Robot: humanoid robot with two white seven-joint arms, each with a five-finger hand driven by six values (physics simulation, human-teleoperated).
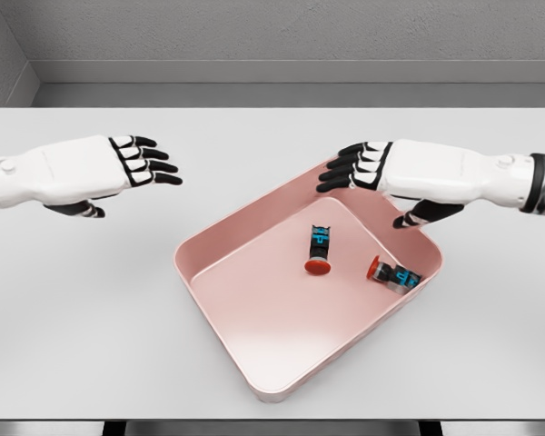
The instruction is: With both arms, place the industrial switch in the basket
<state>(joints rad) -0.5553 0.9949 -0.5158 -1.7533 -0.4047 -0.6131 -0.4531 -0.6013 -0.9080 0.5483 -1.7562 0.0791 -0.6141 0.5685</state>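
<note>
Pink plastic basket [220,256] already holds both switches, one [319,249] near the middle and the other [394,275] lying close to the right wall, so I judge the placing is done. My left hand [138,163] hovers over the bare table [73,318] with fingers spread and holding nothing, and my right hand [359,167] is the same above the far rim. The risk I see is my right hand dropping low when it leaves: it could catch the rim, tip the basket and let the switches roll out.
</note>
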